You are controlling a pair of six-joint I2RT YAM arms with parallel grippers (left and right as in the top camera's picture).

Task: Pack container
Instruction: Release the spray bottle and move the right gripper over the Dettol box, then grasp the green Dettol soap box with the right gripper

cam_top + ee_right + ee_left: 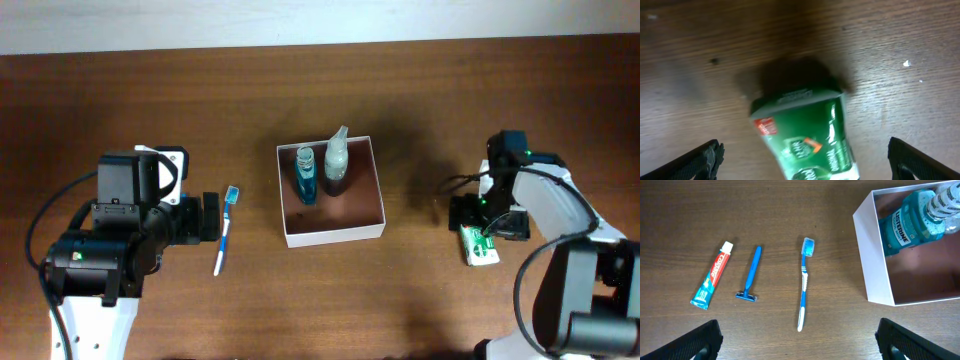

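Note:
The container (333,236) is a white-walled square box with a reddish-brown inside at the table's middle. A blue mouthwash bottle (306,175) and a clear spray bottle (337,160) stand in its far half. In the left wrist view its wall (872,255) is at the right with the mouthwash (905,227) inside. A blue toothbrush (804,282), a blue razor (751,274) and a toothpaste tube (713,282) lie on the table left of it. My left gripper (799,340) is open and empty, short of the toothbrush (225,230). My right gripper (805,160) is open, straddling a green box (805,135) on the table.
In the overhead view my left gripper (207,217) sits left of the toothbrush, and my left arm hides the razor and toothpaste. My right gripper (487,220) is above the green box (480,247), far right of the container. The wooden table's back edge meets a pale wall.

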